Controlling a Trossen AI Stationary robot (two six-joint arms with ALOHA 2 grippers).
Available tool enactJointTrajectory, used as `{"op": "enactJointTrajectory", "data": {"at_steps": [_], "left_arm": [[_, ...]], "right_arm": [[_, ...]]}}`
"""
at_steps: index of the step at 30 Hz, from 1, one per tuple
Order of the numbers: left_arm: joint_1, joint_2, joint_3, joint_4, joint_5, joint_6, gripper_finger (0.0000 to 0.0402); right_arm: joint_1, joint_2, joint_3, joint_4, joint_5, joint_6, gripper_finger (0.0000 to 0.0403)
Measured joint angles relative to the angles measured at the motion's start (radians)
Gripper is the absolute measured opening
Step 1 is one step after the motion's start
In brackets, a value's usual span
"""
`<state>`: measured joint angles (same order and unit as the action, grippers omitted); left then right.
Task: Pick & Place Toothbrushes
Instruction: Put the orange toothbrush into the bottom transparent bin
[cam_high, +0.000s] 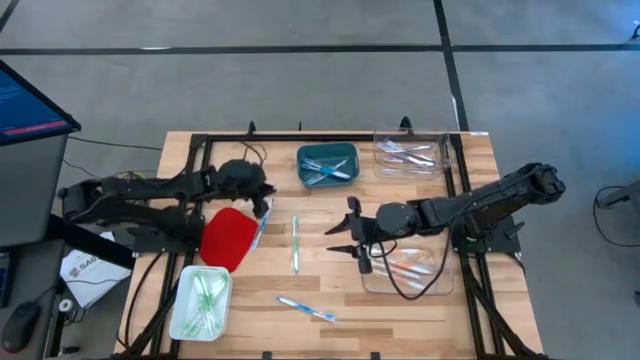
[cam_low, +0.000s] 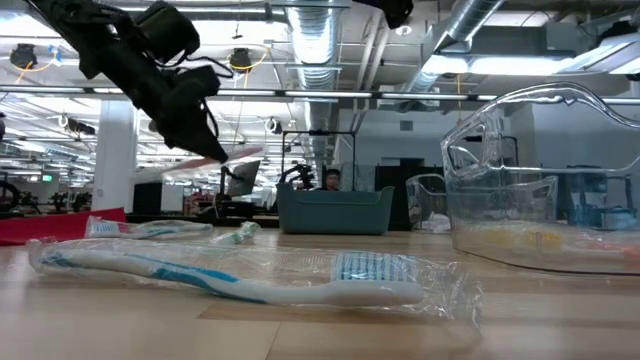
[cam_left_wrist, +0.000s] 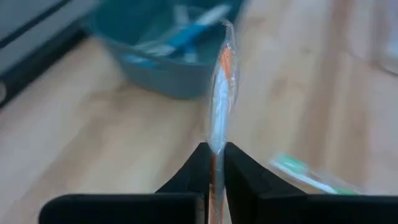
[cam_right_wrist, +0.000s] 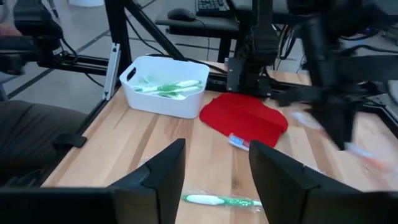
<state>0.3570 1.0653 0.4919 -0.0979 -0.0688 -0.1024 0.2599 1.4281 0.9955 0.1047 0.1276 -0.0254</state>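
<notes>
In the high view we see the left gripper (cam_high: 262, 205) left of centre, just above the red cloth (cam_high: 228, 238). Its fingers (cam_left_wrist: 239, 177) are pinched tight on a wrapped orange toothbrush (cam_left_wrist: 219, 102), which points toward the teal bin (cam_high: 327, 165) at upper centre. That bin holds blue brushes.

The right gripper (cam_high: 348, 240) sits right of centre, jaws parted and holding nothing, at the left edge of a clear container (cam_high: 410, 270) with orange brushes inside. A second clear container (cam_high: 410, 155) at upper right holds pinkish ones. The white bin (cam_high: 202, 302) at lower left holds green ones.

Loose on the wood: a green toothbrush (cam_high: 295, 245) at centre, a blue toothbrush (cam_high: 306, 310) at lower centre, and another blue one (cam_high: 260, 232) beside the red cloth's right edge.

A white sheet (cam_high: 85, 272) at far left carries dark print, but we cannot read it. The monitor (cam_high: 30, 105) at upper left shows nothing we can read either.
</notes>
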Motion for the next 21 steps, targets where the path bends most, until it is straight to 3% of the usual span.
{"op": "enactJointTrajectory", "data": {"at_steps": [4,8,16,21], "left_arm": [[-0.104,0.000,0.000,0.002,0.080,0.013,0.0017],[-0.228,0.000,0.000,0.012,0.092,-0.060,0.0017],[-0.457,0.000,0.001,0.126,0.028,-0.138,0.0017],[-0.539,0.019,0.007,0.135,-0.022,-0.168,0.0017]], "right_arm": [[-0.016,0.000,0.000,-0.009,0.000,0.000,0.0169],[-0.033,0.000,0.000,-0.031,0.000,0.007,0.0169],[-0.046,0.003,0.000,-0.030,-0.008,0.081,0.0170],[-0.046,0.109,0.074,-0.094,-0.024,0.113,0.0165]]}}
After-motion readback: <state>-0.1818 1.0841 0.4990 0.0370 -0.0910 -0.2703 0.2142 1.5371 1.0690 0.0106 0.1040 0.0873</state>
